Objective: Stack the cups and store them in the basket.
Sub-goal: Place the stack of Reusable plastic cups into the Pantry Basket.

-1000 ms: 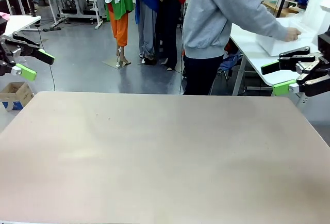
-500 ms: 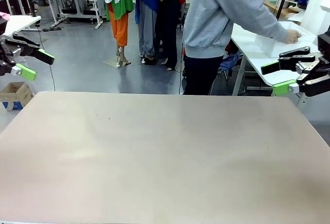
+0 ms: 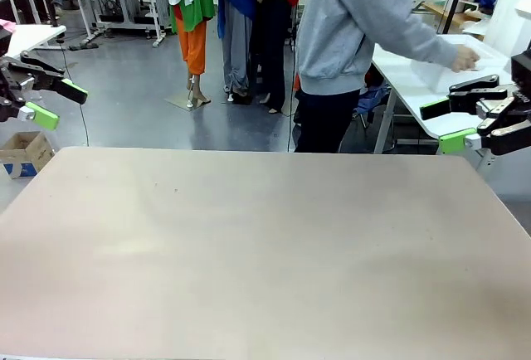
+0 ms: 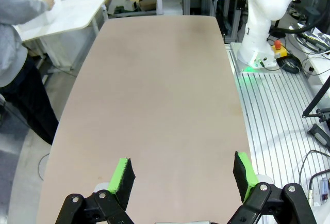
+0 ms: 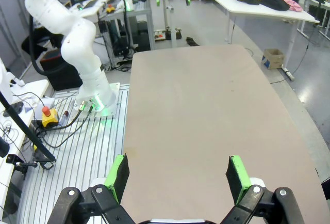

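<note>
Beige laminate tabletop (image 3: 265, 244) spans the front view, its surface bare between the two arms. Left gripper (image 3: 51, 103) hangs off the tabletop's left edge, above the floor, jaws spread wide with nothing between the green pads. From the left wrist view the same gripper (image 4: 183, 175) looks along the length of the tabletop, fingers well apart and holding nothing. Right gripper (image 3: 444, 124) sits just beyond the far right corner of the tabletop, jaws likewise spread and empty; the right wrist view confirms it, the right gripper (image 5: 175, 175) with pads wide apart over the near end of the tabletop.

At the far side a person in a grey sweatshirt (image 3: 353, 28) stands turned toward a white side table (image 3: 406, 86) behind the right gripper. The person's hand (image 3: 465, 59) rests on the rim of a white basket (image 3: 431, 72) standing on that side table, well apart from the tabletop. Whether the basket holds cups cannot be told from this angle
</note>
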Controlling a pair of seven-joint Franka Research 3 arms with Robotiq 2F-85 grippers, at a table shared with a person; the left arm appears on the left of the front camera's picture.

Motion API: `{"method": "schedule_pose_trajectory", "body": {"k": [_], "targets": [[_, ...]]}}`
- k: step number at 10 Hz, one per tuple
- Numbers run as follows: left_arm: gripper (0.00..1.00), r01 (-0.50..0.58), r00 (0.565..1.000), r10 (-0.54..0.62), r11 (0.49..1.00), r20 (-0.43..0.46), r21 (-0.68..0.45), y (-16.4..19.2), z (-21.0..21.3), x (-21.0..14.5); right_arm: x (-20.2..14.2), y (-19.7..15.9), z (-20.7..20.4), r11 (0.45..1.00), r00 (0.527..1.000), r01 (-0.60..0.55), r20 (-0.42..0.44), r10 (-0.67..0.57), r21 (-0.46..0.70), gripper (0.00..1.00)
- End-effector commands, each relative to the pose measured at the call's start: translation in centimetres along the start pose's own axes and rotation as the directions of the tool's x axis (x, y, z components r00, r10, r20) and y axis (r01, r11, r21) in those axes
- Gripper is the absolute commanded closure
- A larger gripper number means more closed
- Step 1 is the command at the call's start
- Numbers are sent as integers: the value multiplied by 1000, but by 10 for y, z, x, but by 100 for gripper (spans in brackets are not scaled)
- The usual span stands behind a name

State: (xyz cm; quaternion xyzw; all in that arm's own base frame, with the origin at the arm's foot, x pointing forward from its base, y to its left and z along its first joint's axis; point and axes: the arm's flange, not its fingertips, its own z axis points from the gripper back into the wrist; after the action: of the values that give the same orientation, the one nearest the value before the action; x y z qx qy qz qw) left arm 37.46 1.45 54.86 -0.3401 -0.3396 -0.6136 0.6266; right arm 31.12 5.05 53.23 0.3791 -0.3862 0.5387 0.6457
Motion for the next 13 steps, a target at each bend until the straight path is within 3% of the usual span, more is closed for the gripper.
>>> {"method": "schedule_pose_trajectory", "body": {"k": [1, 13], "targets": [[0, 9, 1000, -9, 1000, 0, -11, 0, 3, 1, 2, 0, -1, 1000, 999, -15, 31, 15, -3, 0], [0, 9, 1000, -9, 1000, 0, -11, 0, 3, 1, 2, 0, -1, 1000, 999, -15, 31, 15, -3, 0]]}}
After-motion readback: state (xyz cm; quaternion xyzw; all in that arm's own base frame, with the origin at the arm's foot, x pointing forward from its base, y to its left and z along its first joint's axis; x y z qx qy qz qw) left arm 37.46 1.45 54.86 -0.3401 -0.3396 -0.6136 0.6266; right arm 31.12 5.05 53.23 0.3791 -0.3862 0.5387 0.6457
